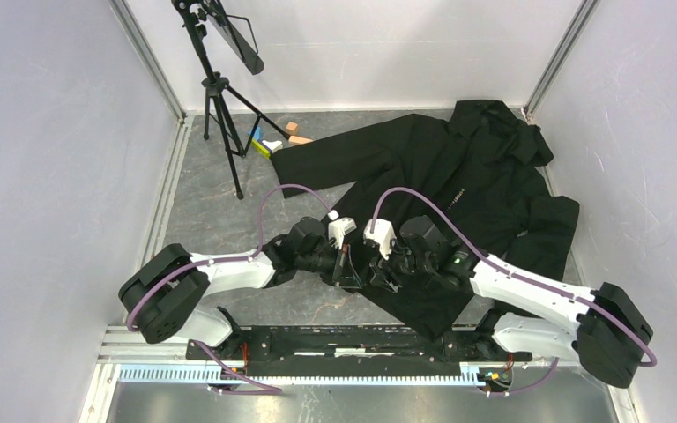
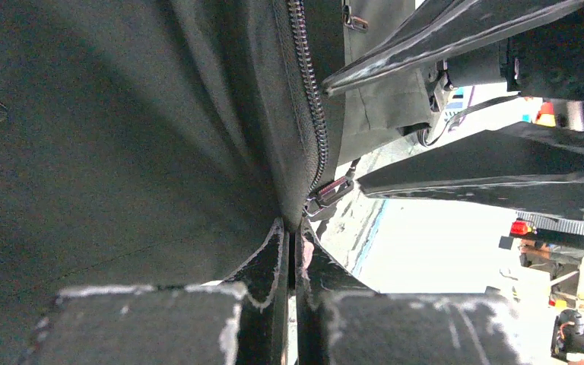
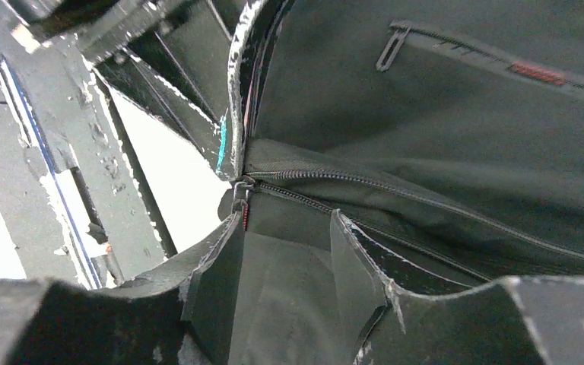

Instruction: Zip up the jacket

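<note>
On grey table (image 1: 229,220), left pincer (image 2: 292,232) pinches jacket (image 2: 122,152) hem; right pincer (image 3: 285,220) gapes.

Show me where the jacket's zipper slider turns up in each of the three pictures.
Top external: not visible; hidden where the left gripper and right gripper meet at the hem of the jacket.
Left wrist: zipper slider at centre, at the lower end of the zipper teeth.
Right wrist: slider left of centre, pull tab hanging down.
Shared landmark: the zipper teeth, seen in both wrist views.
</note>
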`<state>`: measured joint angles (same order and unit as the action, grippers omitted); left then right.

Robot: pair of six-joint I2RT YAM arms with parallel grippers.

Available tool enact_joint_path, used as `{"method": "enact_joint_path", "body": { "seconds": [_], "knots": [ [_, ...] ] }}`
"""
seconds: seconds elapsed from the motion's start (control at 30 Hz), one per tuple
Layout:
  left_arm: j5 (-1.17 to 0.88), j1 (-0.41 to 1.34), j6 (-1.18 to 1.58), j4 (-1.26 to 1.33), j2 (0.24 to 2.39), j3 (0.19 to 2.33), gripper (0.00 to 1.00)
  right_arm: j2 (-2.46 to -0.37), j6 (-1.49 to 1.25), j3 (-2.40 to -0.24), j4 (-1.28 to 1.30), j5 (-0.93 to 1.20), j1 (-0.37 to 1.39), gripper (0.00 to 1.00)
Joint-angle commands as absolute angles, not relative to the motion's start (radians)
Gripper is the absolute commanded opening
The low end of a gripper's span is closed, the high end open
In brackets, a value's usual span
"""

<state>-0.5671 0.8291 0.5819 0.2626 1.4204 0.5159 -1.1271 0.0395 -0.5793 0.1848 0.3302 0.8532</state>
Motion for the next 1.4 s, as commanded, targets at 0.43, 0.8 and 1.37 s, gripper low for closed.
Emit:
{"method": "enact_joint_path", "body": {
  "seconds": [0.43,0.8,1.37],
  "knots": [
    [-0.606,0.834,0.551,0.260,1.417,0.502,0.02,-1.137,0.059,-0.620,0.156,0.192,0.982,0.56],
    [-0.603,0.834,0.559,0.267,1.413,0.499,0.02,-1.175,0.051,-0.603,0.146,0.082,1.036,0.59],
    [-0.600,0.834,0.574,0.277,1.404,0.492,0.02,-1.193,0.041,-0.589,0.133,-0.098,1.109,0.44]
  ]
}}
